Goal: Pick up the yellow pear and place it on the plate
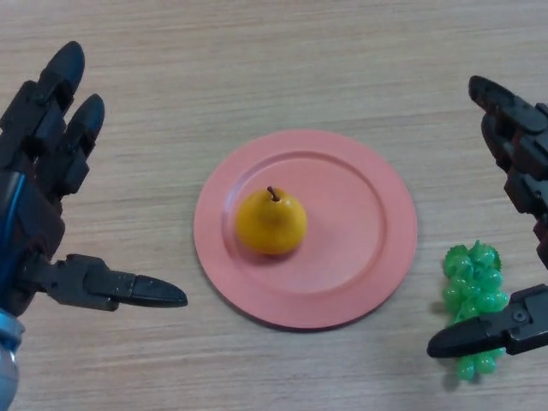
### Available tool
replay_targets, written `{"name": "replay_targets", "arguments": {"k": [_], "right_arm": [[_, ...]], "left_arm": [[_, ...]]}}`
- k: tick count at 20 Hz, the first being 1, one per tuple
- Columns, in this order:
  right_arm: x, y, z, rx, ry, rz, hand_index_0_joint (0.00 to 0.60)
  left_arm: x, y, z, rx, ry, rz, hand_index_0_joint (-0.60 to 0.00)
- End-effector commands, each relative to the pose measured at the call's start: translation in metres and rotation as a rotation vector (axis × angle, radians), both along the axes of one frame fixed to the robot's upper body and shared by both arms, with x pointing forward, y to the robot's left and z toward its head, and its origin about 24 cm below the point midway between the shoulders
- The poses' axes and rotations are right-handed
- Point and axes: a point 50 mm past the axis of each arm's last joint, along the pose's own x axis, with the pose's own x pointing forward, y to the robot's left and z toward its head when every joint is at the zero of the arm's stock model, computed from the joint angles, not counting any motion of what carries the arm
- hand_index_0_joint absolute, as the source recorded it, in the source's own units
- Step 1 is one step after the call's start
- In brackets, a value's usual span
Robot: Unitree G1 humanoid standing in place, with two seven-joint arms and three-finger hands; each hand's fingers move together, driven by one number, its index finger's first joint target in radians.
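A yellow pear [271,221] with a short brown stem stands upright on the pink plate [360,257], left of the plate's middle. My left hand [38,188] hovers at the left edge, fingers straight and thumb stretched toward the plate, holding nothing. My right hand [524,171] shows at the right edge, its fingers straight and its thumb low beside the plate, also holding nothing. Neither hand touches the pear or the plate.
A bunch of green grapes [472,295] lies on the wooden table [257,68] just right of the plate, partly under my right thumb.
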Motion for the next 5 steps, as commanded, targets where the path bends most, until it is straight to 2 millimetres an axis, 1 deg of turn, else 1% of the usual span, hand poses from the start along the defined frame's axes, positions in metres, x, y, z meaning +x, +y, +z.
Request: {"name": "replay_targets", "arguments": {"k": [1, 5], "right_arm": [[-0.0088, -0.0021, 0.027, -0.022, -0.213, -0.02, 0.0], [-0.0053, -0.0015, 0.0247, -0.042, -0.211, -0.019, 0.0]], "left_arm": [[-0.0077, 0.0031, 0.0286, 0.041, -0.186, -0.012, 0.0], [-0.0046, 0.0014, 0.0259, 0.043, -0.203, -0.015, 0.0]]}}
